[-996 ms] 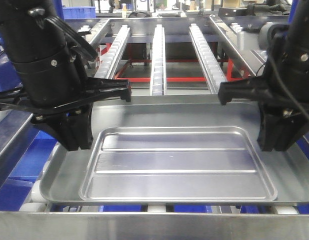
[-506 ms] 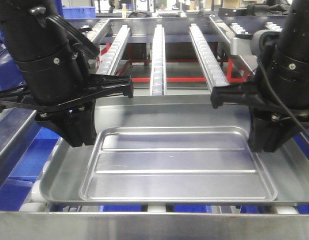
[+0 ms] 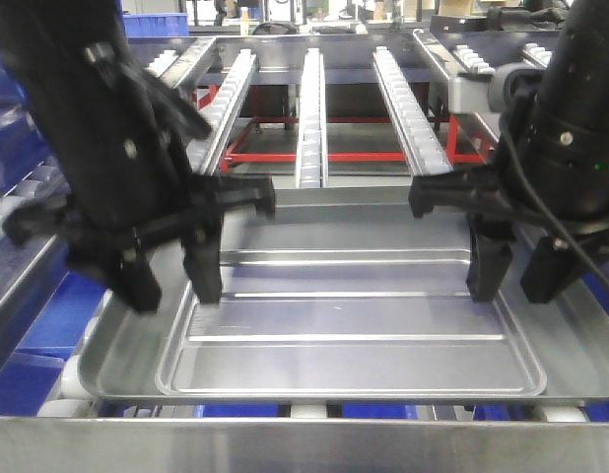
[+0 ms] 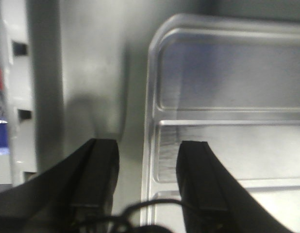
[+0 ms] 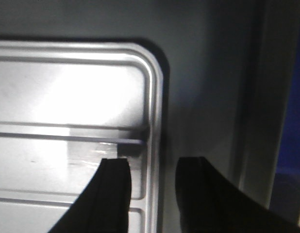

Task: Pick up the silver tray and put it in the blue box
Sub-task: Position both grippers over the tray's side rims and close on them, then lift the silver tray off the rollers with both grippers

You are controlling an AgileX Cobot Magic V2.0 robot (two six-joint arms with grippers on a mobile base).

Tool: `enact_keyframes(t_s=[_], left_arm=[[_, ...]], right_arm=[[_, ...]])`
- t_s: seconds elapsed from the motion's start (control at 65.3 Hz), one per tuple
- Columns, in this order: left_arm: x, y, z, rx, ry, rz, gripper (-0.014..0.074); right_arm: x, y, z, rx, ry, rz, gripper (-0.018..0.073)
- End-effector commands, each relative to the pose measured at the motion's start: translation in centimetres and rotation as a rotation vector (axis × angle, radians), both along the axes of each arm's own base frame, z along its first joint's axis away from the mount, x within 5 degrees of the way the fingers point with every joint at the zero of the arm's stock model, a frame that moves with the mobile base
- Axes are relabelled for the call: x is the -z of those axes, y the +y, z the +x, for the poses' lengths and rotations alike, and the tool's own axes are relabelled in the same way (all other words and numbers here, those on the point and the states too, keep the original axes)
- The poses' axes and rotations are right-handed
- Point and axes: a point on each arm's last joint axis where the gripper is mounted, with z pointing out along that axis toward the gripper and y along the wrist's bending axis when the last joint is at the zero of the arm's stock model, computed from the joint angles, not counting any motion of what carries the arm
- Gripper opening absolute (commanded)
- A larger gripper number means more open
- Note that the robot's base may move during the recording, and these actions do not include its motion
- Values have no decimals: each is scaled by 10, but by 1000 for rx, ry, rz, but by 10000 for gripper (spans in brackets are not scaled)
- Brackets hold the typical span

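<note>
- Exterior front-facing view: the silver tray (image 3: 354,325) lies flat inside the larger tray (image 3: 575,350) on the roller conveyor (image 3: 312,108), not yet lifted
- Left wrist view: the left gripper (image 4: 147,145) is spread apart, one finger inside the silver tray's left rim and one outside it, pinching nothing
- Right wrist view: the right gripper (image 5: 154,162) is likewise spread, straddling the right rim without clamping it
- Progress: the approach looks nearly finished; closing on both rims, lifting and carrying to the blue box all remain, and that box cannot be picked out here
- Against a second ago: both grippers stood outside the tray's ends, and have since come inward; the left arm now tilts; the tray has not shifted
</note>
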Motion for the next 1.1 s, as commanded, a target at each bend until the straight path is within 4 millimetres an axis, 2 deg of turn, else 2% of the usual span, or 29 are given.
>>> enact_keyframes(t_s=[0.0,0.368,0.965,1.088], left_arm=[[-23,-5,2,8,-73,-69,217],[-21,-4,0,7,-55,-52,217],[-12,-1,-4,-4,-29,-53,216],[-12,-1,-4,-6,-27,-56,188]], right_arm=[[-17,2,5,-15,-71,23,362],[-2,4,9,-15,-29,3,362],[-3,4,9,-16,-35,7,362],[-3,4,9,-16,-35,7,362]])
